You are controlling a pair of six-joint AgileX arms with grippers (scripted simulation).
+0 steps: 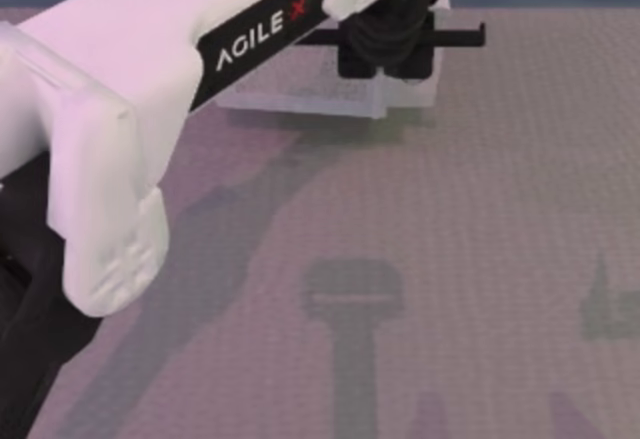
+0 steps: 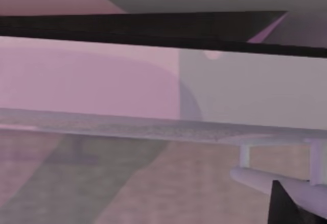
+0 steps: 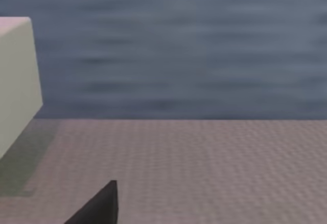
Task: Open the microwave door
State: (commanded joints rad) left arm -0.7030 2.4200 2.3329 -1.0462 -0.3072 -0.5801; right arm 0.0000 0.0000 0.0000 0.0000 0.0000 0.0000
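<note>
Top view had our left gripper [image 1: 385, 34] reaching across to the far side of the table, sitting right over the front of the small white boxy microwave [image 1: 330, 94], but honestly we couldn't tell whether it was clamped on anything or just hovering there. The left wrist view was more useful: a dark fingertip [image 2: 283, 206] sat right by the slim pale rounded handle [image 2: 276, 180], which stood off the flat white microwave door with its grey speckled mesh window [image 2: 153, 129] on short posts. The door looked swung partway out, though we wouldn't swear to it.

Handling-wise, we figured the door was rigid, light and hinged, so it should swing in an arc rather than pull straight. The handle was the obvious place to grab, smooth and thin, so probably a bit slippery. Our right gripper [image 3: 99, 208] sat parked low over the brownish woven-looking table [image 3: 214, 168], only a dark tip showing.
</note>
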